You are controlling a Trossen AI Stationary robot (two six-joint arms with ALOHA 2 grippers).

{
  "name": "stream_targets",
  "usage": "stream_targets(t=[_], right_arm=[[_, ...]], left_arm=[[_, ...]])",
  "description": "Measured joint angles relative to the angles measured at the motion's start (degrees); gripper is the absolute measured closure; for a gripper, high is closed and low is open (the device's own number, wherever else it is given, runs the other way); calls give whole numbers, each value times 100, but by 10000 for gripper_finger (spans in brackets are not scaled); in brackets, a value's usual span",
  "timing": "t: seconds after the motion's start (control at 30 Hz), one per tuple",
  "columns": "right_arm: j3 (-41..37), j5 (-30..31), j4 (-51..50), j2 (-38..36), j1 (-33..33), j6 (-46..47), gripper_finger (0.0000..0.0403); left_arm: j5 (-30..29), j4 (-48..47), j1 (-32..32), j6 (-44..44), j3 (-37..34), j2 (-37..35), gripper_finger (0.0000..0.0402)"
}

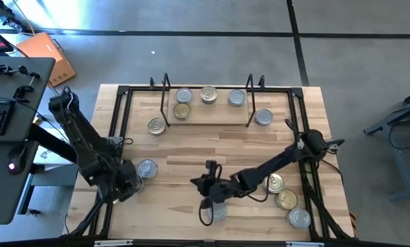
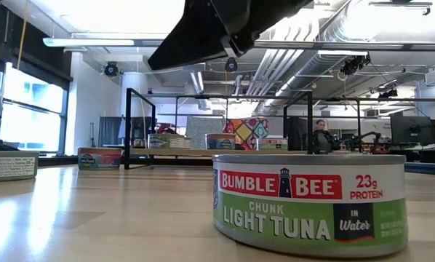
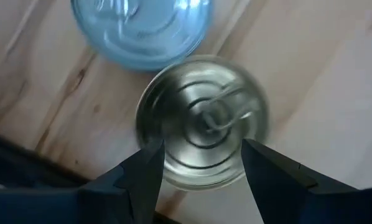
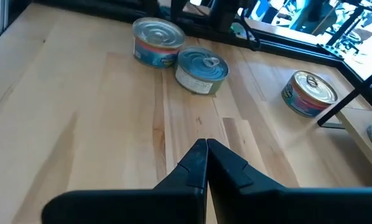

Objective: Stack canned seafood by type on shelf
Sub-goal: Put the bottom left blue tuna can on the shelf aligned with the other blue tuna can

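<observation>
Wood worktop [image 1: 191,147] spread with canned seafood, most of it not yet sorted. At the far middle, the shelf [image 1: 212,118] with four tins so far: three abreast along its far side and a fourth [image 1: 182,111] just in front of the leftmost; hard to tell from above whether grouped by type, and no stack visible. Off the shelf, at least seven more: one [image 1: 156,125] just left of the uprights, one [image 1: 263,118] just right of them, a cluster of three [image 1: 286,199] at the near right, one [image 1: 217,211] at the near middle under the right arm, one [image 1: 147,168] at the near left. Left claw [image 3: 201,149] at the near left, jaws apart, poised over a ring-pull tin [image 3: 201,112] on the worktop beside a plain-topped one [image 3: 142,25]; apparently about to pick it up, no grip yet. Right claw [image 4: 206,149] low at the near middle, closed on nothing. By this reckoning, roughly a third done.
</observation>
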Motion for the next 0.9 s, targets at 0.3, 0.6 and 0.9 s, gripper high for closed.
stream_targets(t=[0.3, 0.6, 0.9], right_arm=[[4, 1013, -488, -317, 536, -413, 403], [9, 1282, -1440, -614, 834, 39, 403], [9, 903, -2617, -614, 825, 1756, 403]], left_arm=[[-101, 1209, -118, 754, -212, 917, 195], [-1131, 3355, 711, 2932, -206, 1494, 195], [-1007, 5626, 2369, 6428, -197, 2495, 195]])
